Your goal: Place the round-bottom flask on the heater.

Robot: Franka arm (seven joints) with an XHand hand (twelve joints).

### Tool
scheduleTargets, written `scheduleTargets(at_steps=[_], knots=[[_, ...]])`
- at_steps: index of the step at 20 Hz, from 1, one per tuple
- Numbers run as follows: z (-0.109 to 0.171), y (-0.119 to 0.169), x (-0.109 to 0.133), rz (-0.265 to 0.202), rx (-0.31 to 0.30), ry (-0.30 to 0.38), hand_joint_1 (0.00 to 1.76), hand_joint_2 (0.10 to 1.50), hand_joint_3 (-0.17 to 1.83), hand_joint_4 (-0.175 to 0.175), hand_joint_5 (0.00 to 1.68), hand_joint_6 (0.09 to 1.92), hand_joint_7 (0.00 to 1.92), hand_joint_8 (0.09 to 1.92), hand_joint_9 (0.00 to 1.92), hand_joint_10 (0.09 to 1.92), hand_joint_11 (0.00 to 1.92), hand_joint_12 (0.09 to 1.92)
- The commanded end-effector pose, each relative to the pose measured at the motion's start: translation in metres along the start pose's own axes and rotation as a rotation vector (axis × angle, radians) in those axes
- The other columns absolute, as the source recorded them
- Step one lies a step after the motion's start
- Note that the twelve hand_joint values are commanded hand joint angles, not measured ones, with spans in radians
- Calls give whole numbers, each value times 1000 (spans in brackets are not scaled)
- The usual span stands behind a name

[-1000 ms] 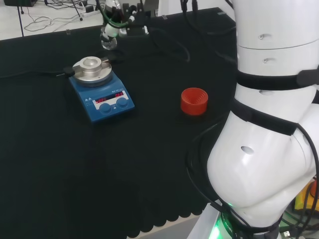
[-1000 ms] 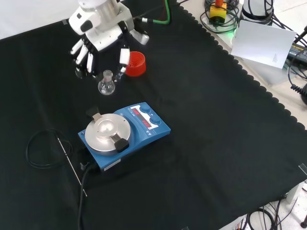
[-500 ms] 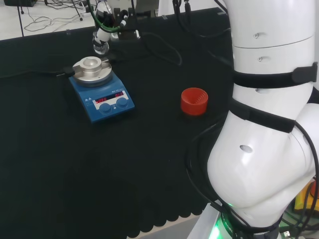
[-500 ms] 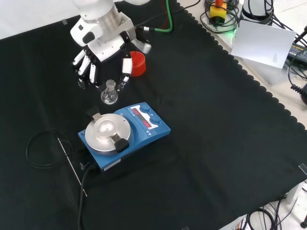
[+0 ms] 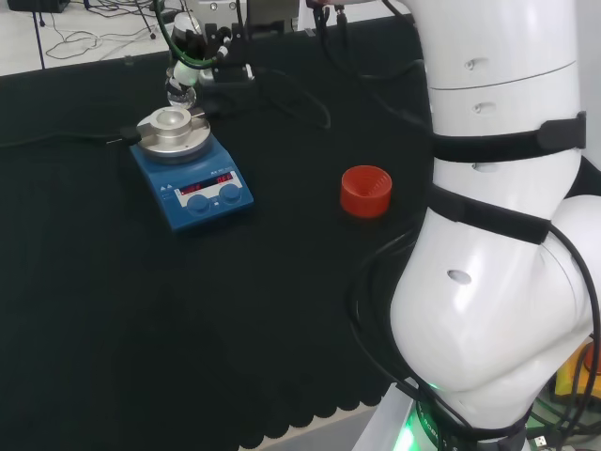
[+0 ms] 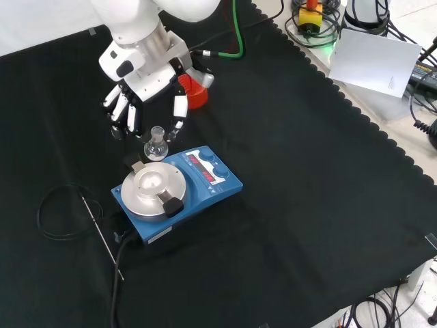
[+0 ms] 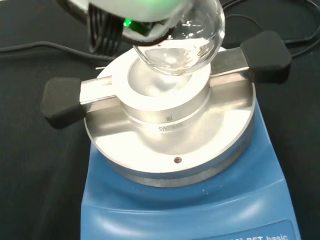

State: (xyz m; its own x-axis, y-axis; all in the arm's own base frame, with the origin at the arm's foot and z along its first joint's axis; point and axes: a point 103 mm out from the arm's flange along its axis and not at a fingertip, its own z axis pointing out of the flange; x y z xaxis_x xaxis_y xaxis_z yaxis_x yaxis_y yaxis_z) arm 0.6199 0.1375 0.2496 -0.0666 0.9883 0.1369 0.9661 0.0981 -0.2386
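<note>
Clear glass — the round-bottom flask (image 6: 156, 144) hangs pinched by its neck in the robot hand (image 6: 147, 89), upper left of the front view, just above the far edge of the blue heater (image 6: 176, 190). Its bulb hovers over the heater's metal well (image 7: 167, 95) — not seated. Behind, a red ribbed ring (image 5: 365, 191) sits on the table (image 6: 307, 171).

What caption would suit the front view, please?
Hand holds the flask just short of the heater.
</note>
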Motion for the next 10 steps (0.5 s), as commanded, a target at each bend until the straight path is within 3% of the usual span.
scheduleTargets(at_steps=[1, 10], knots=[[5, 8, 4, -11, 9, -4, 1085, 711, 761, 98, 1066, 1078, 401, 710, 667, 608, 275, 1414], [11, 14, 11, -15, 16, -14, 1085, 710, 763, 97, 1066, 1079, 401, 710, 669, 609, 277, 1413]])
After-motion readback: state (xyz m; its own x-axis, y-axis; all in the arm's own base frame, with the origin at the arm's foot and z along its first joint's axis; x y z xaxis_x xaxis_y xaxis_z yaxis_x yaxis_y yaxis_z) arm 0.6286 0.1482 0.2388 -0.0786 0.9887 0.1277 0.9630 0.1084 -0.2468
